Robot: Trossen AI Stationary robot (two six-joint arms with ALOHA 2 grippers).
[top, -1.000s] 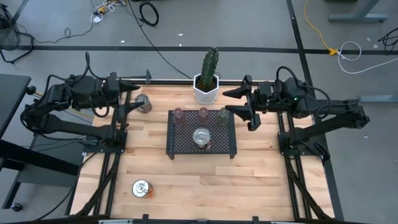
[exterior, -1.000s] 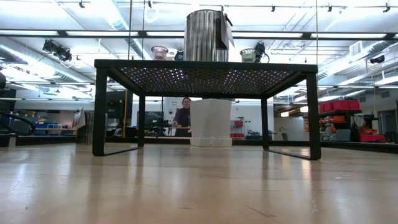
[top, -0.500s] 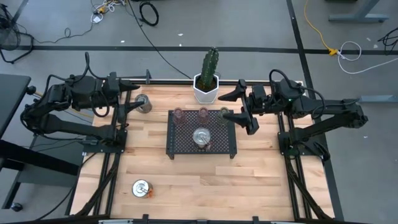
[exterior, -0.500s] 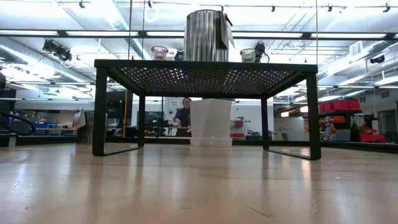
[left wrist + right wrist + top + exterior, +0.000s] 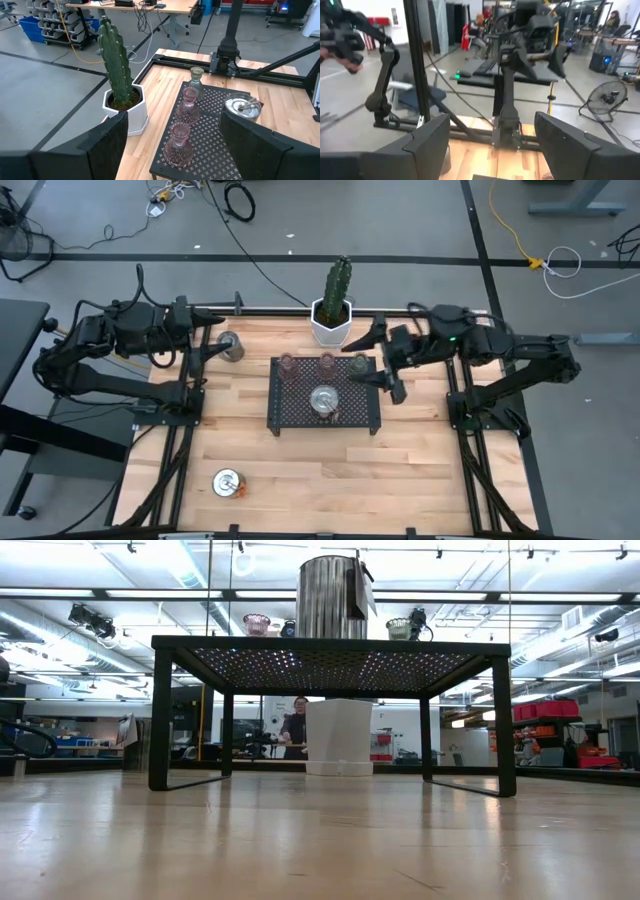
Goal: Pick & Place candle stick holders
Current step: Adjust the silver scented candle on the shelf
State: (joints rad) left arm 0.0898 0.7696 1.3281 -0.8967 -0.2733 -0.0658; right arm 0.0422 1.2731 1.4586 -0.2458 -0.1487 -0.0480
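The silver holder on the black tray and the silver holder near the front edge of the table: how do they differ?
The silver holder on the tray stands on the raised black mesh tray, in front of three small glassy cups; the silver holder at the front sits alone on the bare wooden table, left of the tray. The first is nearer the right hand; the second is far from both hands. Both are round, shiny metal and not gripped.

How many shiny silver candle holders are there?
3. One silver holder sits on the black mesh tray, one stands on the table by the left gripper, and one lies near the table's front-left corner. None looks hidden.
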